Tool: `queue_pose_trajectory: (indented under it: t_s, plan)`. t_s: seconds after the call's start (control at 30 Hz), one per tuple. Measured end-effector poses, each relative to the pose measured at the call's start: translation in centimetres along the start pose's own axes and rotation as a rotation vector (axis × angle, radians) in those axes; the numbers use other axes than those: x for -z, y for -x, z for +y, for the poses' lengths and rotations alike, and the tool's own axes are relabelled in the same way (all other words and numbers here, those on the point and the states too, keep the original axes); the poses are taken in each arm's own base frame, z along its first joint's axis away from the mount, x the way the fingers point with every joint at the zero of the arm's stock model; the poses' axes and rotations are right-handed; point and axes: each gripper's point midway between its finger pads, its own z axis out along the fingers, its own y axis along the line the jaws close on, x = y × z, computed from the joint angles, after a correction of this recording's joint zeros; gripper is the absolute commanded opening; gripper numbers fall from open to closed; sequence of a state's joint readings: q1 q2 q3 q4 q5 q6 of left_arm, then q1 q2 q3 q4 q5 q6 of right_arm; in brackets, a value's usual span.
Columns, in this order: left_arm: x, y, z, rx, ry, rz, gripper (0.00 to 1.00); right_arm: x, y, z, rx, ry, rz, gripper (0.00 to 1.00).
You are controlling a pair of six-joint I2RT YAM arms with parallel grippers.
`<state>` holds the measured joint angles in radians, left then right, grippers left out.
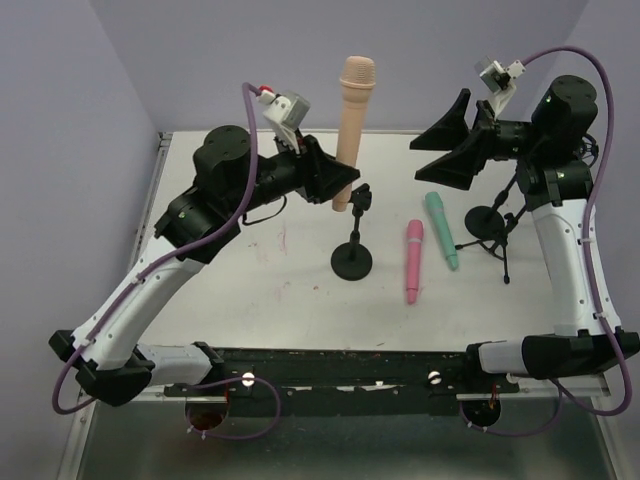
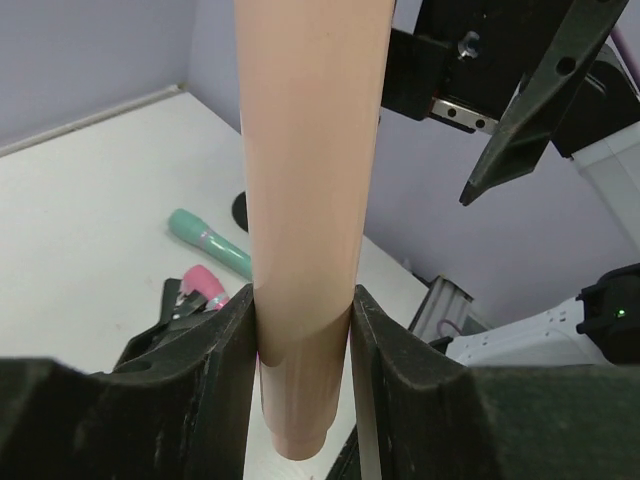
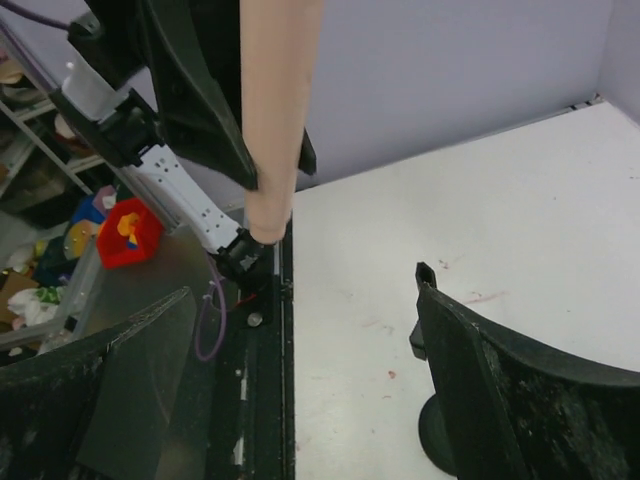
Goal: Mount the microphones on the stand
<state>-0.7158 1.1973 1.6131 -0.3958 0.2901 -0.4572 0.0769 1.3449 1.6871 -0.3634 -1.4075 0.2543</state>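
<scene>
On the white table [image 1: 250, 290] stood three stands, two round-based stands [image 1: 352, 262] and a tripod stand [image 1: 492, 222]. Of three microphones, the peach microphone [image 1: 354, 120] was upright in the air above one round-based stand, pinched low on its handle by the left gripper [image 1: 338, 183]. The pink microphone [image 1: 413, 262] and teal microphone [image 1: 441, 230] lay near each other between the stands, and the right gripper [image 1: 440, 152] hung with jaws spread wide, holding nothing.

We see the left arm [image 1: 150, 290] and right arm [image 1: 572, 270] built alike: white lower links, black joints. A purple cable [image 1: 247, 135] loops along each. The left gripper [image 1: 340, 182] and right gripper [image 1: 416, 163] carry black wedge-shaped fingers; grey-white cameras [image 1: 285, 108] sit above them.
</scene>
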Motion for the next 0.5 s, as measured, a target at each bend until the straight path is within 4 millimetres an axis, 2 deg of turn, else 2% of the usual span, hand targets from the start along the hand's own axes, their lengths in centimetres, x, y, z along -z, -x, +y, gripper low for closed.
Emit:
queue_pose_trajectory:
  t_s: [0.1,0.27,0.5]
  plan:
    - [-2.5,-1.4,-1.1,0.035,-0.045,0.042,0.00,-0.1,1.4,0.4,-0.019,0.022,-0.017,1.00]
    - [-5.2,-3.5,-2.4,0.079,-0.092,0.089,0.00,-0.2,3.2,1.6,-0.023,0.047,-0.043,1.00]
    - [-7.2,-4.3,-4.3,0.107,-0.145,0.095,0.00,-0.3,2.6,1.5,-0.092,0.068,-0.054,1.00]
